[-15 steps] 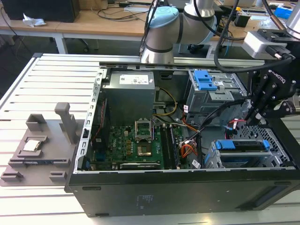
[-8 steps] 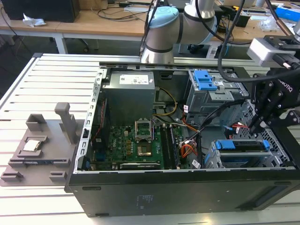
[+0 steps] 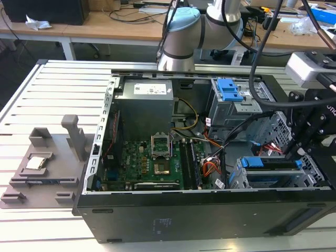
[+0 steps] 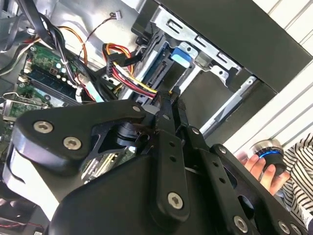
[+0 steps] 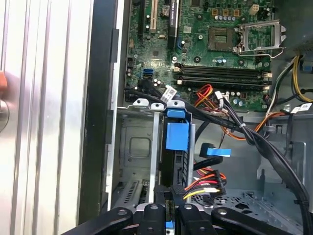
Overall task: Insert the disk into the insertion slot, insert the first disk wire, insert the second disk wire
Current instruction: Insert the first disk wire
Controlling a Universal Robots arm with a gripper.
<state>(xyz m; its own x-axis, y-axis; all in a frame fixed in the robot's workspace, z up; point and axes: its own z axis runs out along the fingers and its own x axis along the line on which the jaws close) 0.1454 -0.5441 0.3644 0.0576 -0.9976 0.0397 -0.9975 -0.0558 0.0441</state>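
1. Gripper (image 5: 168, 190): the two fingers (image 5: 157, 198) are drawn close together. The end of the yellow, red and black disk wire (image 5: 203, 182) sits pinched between their tips, and the bundle trails off to one side of the fingers.

2. The disk (image 5: 176, 136) is seated in the insertion slot (image 5: 139, 147), directly ahead of the fingertips. It is seen edge-on: the bright blue carrier faces the camera and the dark body runs back towards the fingers. The wire end touches the disk's near edge, or lies just short of it; which one cannot be told.

3. A flat blue cable (image 5: 217, 152) hangs loose just beside the fingers, apart from the disk.

4. The motherboard (image 5: 215, 44) lies beyond the slot, well away from the fingertips, with its processor socket (image 5: 259, 33) open.

5. Labels: a white label (image 3: 152, 89) is fixed to the grey power supply (image 3: 143, 110), far from the fingers. Its print cannot be read. Small white tags (image 5: 168, 92) ride on the black cables between the slot and the board and are likewise illegible.

6. Outside the black computer case (image 3: 184, 215), a person's hand (image 4: 258, 167) rests on a knob with a blue ring (image 4: 270, 152).
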